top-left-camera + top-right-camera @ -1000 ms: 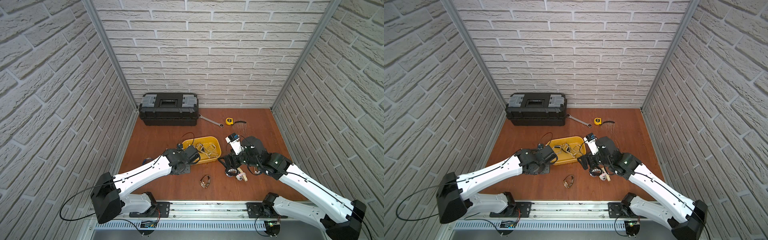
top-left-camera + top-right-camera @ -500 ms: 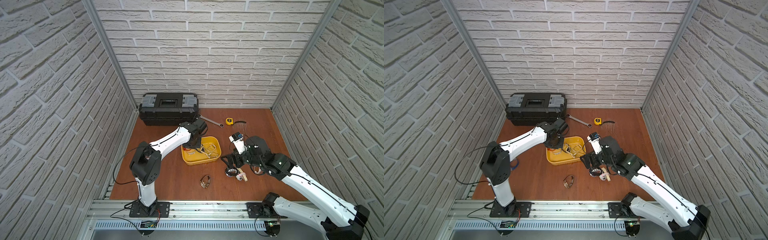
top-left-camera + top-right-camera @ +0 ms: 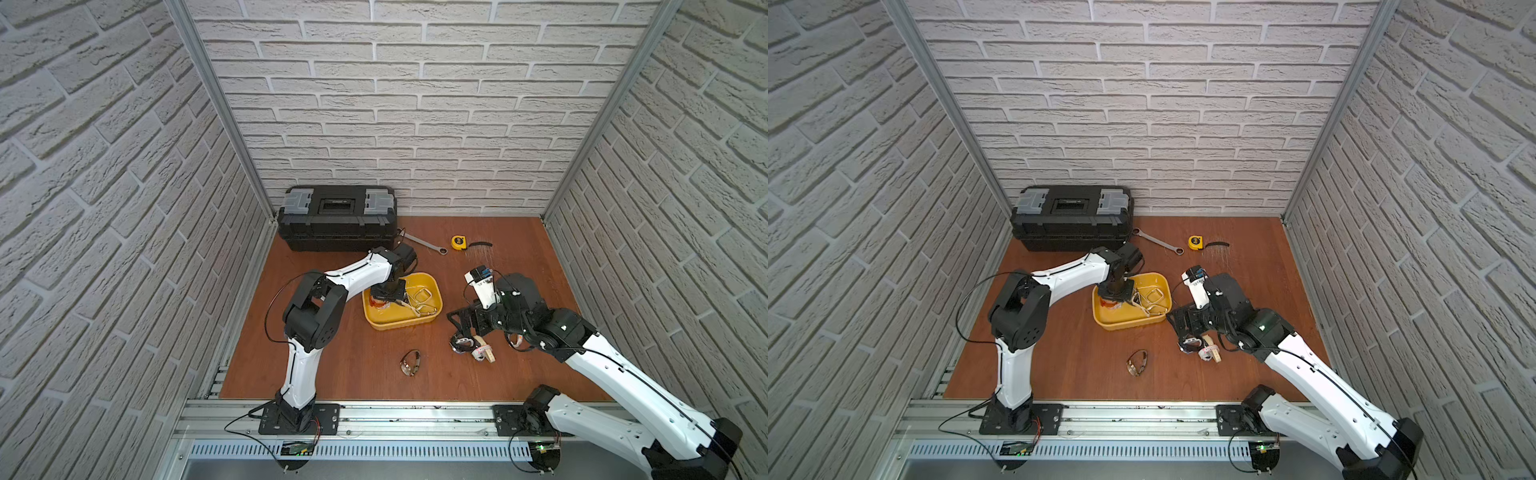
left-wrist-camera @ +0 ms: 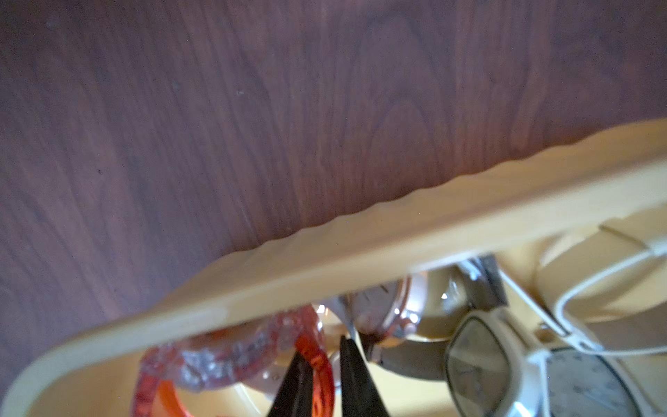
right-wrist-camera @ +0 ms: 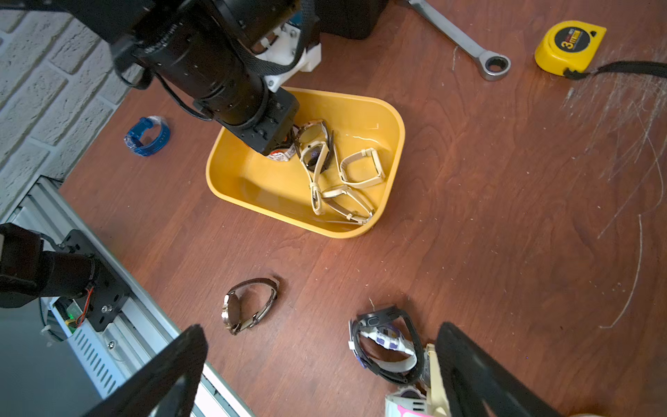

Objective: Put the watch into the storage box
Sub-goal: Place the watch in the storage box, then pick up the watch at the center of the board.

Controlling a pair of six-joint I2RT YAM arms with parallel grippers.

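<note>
The yellow storage box (image 3: 399, 326) (image 3: 1129, 326) (image 5: 397, 119) sits mid-table and holds several pale-strapped watches (image 5: 357, 168). My left gripper (image 3: 388, 297) (image 3: 1115, 297) (image 4: 323, 348) reaches down into its left end. An orange translucent watch (image 4: 317, 368) (image 3: 380, 305) lies in the box. Its strap rests against one finger, and a gap shows to the other, so the jaws are slightly open. My right gripper (image 5: 321, 330) (image 3: 463, 328) hovers wide open over a black-and-purple watch (image 5: 384, 343) (image 3: 461, 344) on the table.
A brown watch (image 3: 410, 362) (image 5: 249, 305) lies near the front, more watches (image 3: 482, 351) beside the right gripper, and a blue watch (image 5: 147, 136) left of the box. At the back are a black toolbox (image 3: 336, 218), a wrench (image 3: 424, 243) and a tape measure (image 3: 458, 242).
The left arm swung from low at the box's front-left to over the box and lowered into it. Its jaws have parted slightly around the orange watch. The right arm barely moved.
</note>
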